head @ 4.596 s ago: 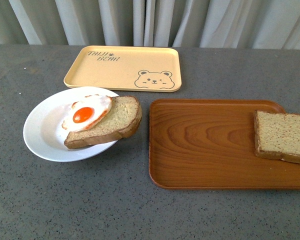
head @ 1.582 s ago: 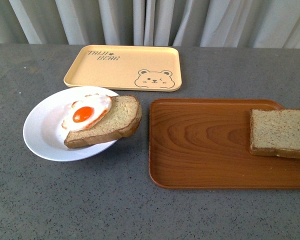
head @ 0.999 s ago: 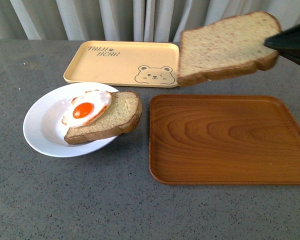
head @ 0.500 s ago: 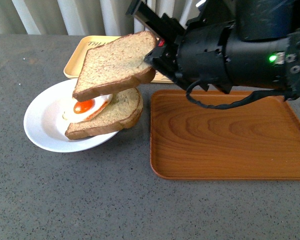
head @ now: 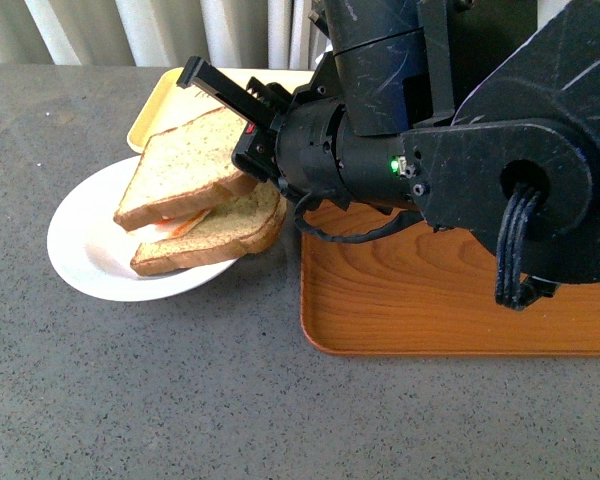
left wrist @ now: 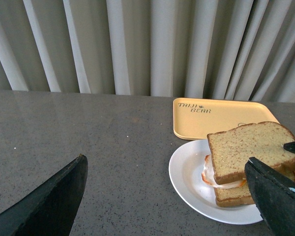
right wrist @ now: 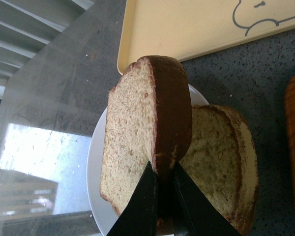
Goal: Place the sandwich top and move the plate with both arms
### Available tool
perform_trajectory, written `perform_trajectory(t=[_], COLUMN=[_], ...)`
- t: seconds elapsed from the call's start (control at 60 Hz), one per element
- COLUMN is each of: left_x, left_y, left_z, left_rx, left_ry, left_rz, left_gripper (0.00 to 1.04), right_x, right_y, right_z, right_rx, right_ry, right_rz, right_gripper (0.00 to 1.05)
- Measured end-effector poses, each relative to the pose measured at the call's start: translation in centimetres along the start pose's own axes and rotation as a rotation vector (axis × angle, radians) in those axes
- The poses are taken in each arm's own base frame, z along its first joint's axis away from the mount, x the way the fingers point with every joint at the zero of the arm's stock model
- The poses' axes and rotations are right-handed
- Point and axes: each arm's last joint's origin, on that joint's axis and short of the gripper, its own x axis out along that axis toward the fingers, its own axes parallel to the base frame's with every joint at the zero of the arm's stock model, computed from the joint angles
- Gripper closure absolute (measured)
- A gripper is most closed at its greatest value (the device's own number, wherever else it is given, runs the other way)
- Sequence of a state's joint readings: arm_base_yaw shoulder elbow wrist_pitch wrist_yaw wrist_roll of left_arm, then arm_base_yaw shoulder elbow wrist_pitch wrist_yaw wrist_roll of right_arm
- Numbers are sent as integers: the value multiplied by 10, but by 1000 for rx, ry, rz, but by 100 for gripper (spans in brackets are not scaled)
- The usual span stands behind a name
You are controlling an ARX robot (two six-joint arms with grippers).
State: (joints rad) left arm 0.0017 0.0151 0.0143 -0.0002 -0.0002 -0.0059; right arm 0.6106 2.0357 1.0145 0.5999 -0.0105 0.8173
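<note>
My right gripper [head: 248, 150] is shut on the sandwich top [head: 180, 165], a speckled brown slice, gripping its right edge. It holds the slice tilted over the egg slice [head: 220, 232] on the white plate [head: 80, 255]; its low left end rests on the egg. In the right wrist view the fingers [right wrist: 146, 196] pinch the slice's dark crust [right wrist: 168, 113], my right gripper [right wrist: 161, 189] over the plate [right wrist: 96, 162]. My left gripper [left wrist: 167, 196] is open and empty, above the table, left of the plate [left wrist: 187, 182] and the sandwich top [left wrist: 248, 150].
A brown wooden tray [head: 440, 305] lies right of the plate, partly under my bulky right arm [head: 480, 170]. A yellow bear-printed tray [head: 170, 105] lies behind the plate, also in the left wrist view [left wrist: 216, 115]. Grey curtains hang behind the grey table.
My right gripper lifted the sandwich top off the wooden tray, carried it left and lowered it over the egg slice. The egg is now mostly covered.
</note>
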Motion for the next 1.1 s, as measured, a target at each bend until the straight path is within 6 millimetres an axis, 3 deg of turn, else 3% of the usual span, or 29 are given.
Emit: perform_trajectory(t=[0.333,0.533,0.683,0.849,1.099], left_x=[0,0,0,0,0], left_y=[0,0,0,0,0], left_z=[0,0,0,0,0], left_rx=[0,0,0,0,0], left_ry=[0,0,0,0,0], left_rz=[0,0,0,0,0], left_gripper=[9,9,9,9,9], right_x=[-1,-3,-7,-20,-57], right_y=[-5,-10,-15,-18,-18], right_z=[-9,-13,-15,-3,32], right_rx=[-3,-4,-9,-41,-127], right_ry=[13,21,26,1,-89], right_rz=[-24,-34,-47,-55,-45], right_gripper=[102,58,35,8,9])
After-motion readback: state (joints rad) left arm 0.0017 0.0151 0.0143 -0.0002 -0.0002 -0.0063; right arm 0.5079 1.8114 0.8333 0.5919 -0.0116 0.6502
